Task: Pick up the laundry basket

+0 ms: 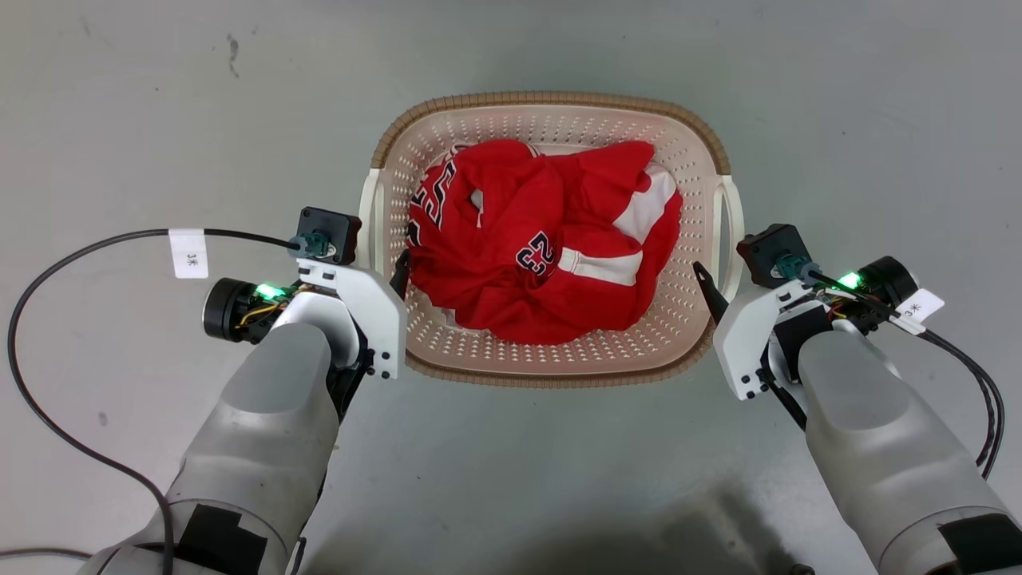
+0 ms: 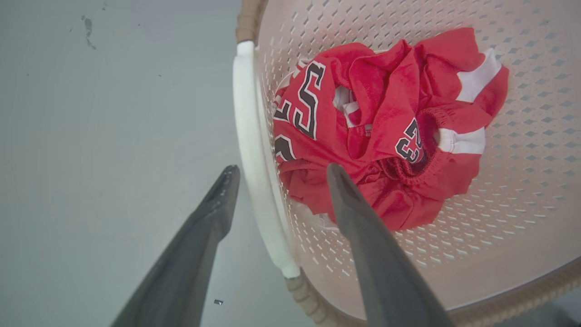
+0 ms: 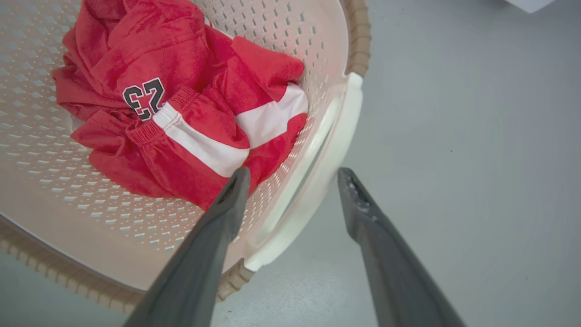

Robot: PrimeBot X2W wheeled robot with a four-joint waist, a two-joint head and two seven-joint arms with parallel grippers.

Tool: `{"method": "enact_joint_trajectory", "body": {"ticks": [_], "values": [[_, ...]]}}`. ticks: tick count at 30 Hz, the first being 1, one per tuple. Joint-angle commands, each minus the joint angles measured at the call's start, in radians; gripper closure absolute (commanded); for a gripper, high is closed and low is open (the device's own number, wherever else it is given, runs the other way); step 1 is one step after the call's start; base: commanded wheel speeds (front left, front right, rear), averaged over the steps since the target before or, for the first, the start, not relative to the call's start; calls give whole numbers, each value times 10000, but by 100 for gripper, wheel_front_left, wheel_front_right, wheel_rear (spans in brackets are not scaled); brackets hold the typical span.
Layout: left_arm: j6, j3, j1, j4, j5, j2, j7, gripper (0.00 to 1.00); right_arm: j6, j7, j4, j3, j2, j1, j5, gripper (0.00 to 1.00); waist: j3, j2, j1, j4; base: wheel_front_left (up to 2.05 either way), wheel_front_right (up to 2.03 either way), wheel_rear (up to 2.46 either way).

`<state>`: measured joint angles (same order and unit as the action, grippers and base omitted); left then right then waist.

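We are holding our left arm (image 1: pixel 271 399) and right arm (image 1: pixel 870 423) low, flanking the laundry basket (image 1: pixel 551 374) on the grey floor (image 1: pixel 511 479), with a red jersey (image 1: pixel 511 239) inside. Up close, the wrist views are showing the left jaws spread wide astride the left handle (image 2: pixel 254 150) and the right jaws astride the right handle (image 3: pixel 327 177), both gripping nothing.

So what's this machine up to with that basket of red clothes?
A two-armed robot is getting ready to lift the laundry basket, which sits on the grey floor with red sports clothes inside. Its left hand is open, with one finger on each side of the white side handle. The right hand straddles the opposite handle the same way. Neither hand has closed, so the basket is not yet gripped.
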<state>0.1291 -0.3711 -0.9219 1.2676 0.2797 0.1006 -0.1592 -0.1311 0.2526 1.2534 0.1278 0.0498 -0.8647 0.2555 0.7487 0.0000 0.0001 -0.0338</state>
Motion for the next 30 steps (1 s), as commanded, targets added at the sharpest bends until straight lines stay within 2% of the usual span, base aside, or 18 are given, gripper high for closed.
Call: {"method": "enact_joint_trajectory", "body": {"ticks": [1, 13, 14, 15, 16, 30], "values": [[12, -58, -129, 33, 68, 35, 27, 0, 7, -41, 42, 16, 9, -187, -40, 0, 79, 0, -1, 14, 0, 0, 0], [12, -842, -367, 94, 710, 77, 445, 0, 7, -372, 239, 168, 9, -395, -429, 0, 507, 0, -1, 56, 0, 0, 0], [12, -919, -394, 96, 740, 87, 496, 55, 7, -404, 248, 185, 9, -410, -485, 54, 525, 0, -1, 59, 0, 0, 0], [12, -963, -408, 95, 801, 77, 530, 100, 7, -430, 253, 207, 9, -430, -503, 96, 539, 0, -1, 61, 0, 0, 0], [12, -1011, -423, 95, 843, 73, 548, 100, 7, -451, 258, 227, 9, -444, -512, 100, 553, 0, -1, 60, 0, 0, 0], [23, -1816, -128, 77, 1610, -80, 748, 100, 5, -653, 320, 694, 1, -199, -945, 100, 0, 0, -1, 188, 0, 0, 0]]}}
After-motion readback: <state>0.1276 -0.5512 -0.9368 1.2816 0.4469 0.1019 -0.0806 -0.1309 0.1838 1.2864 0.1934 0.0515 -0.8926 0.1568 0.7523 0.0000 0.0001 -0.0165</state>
